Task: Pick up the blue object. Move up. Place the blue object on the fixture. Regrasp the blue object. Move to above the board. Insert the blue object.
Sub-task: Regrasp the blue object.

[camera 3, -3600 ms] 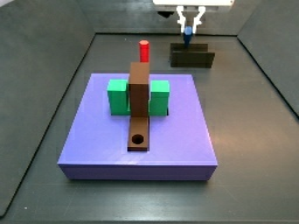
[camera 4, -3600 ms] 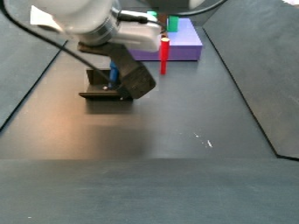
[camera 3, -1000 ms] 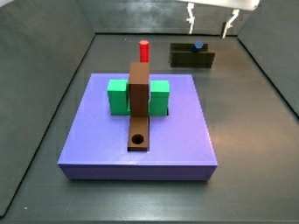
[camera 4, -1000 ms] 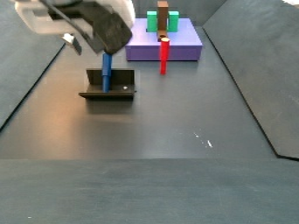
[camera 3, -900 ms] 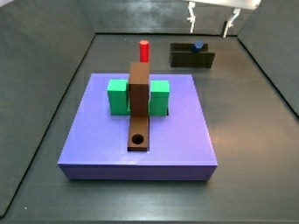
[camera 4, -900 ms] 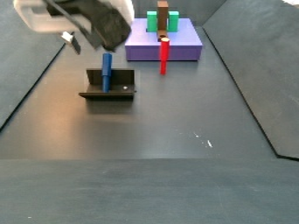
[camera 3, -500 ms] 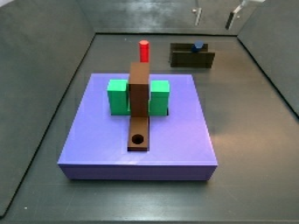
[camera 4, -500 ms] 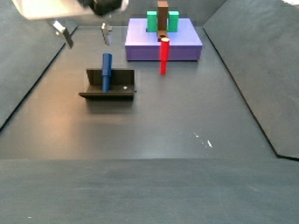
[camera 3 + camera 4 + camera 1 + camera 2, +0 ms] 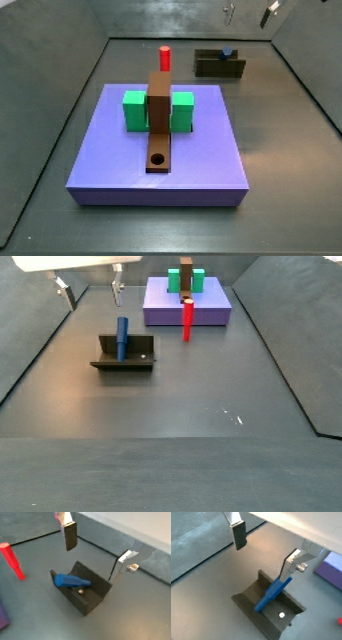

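The blue object (image 9: 122,338) leans in the fixture (image 9: 124,356); it also shows in both wrist views (image 9: 69,581) (image 9: 272,595) and as a blue tip in a side view (image 9: 227,53). The fixture (image 9: 219,66) sits on the floor beyond the board (image 9: 162,150). My gripper (image 9: 90,286) is open and empty, high above the fixture, with only its fingers showing at the frame edge in one side view, and its fingers and part of its white body in the other. In both wrist views the fingers (image 9: 69,535) (image 9: 238,536) stand wide apart above the peg.
The board (image 9: 189,307) bears a green block (image 9: 154,110) and a long brown bar (image 9: 160,122) with a round hole. A red peg (image 9: 187,319) stands upright near the board's end (image 9: 164,57). Grey walls enclose the floor.
My gripper let go of the blue object, opened and rose away from the fixture. The peg stays leaning in the fixture.
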You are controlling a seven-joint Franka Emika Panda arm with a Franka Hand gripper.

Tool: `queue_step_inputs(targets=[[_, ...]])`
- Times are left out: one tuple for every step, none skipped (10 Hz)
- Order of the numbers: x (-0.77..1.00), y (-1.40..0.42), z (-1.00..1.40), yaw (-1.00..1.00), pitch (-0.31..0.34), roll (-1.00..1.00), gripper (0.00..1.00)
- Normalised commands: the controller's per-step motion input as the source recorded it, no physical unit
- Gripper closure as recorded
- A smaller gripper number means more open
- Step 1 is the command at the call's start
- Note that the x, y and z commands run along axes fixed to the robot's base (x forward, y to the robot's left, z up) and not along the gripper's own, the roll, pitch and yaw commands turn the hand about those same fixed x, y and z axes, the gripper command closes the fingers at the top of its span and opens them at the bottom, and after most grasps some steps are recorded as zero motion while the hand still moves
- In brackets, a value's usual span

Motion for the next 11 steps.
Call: queue_step_inputs(targets=[[0.00,0.11,0.00,0.19,-0.274,0.81,0.00],[0.00,0.10,0.00,0.15,-0.249,0.79,0.00],[0.00,0.08,0.00,0.10,-0.217,0.69,0.00],[0.00,0.03,0.00,0.05,-0.191,0.70,0.00],[0.00,0.00,0.05,0.00,-0.154,0.75,0.00],[-0.04,-0.07,0.07,0.00,-0.151,1.00,0.00],[0.00,-0.03,0.00,0.00,-0.023,0.85,0.00],[-0.06,-0.09,0.03,-0.02,0.000,0.99,0.00],[-0.17,-0.13,0.03,-0.08,-0.003,1.00,0.00],[-0.16,-0.14,0.00,-0.08,0.000,1.00,0.00],[-0.07,-0.10,-0.17,-0.06,0.000,0.64,0.00]])
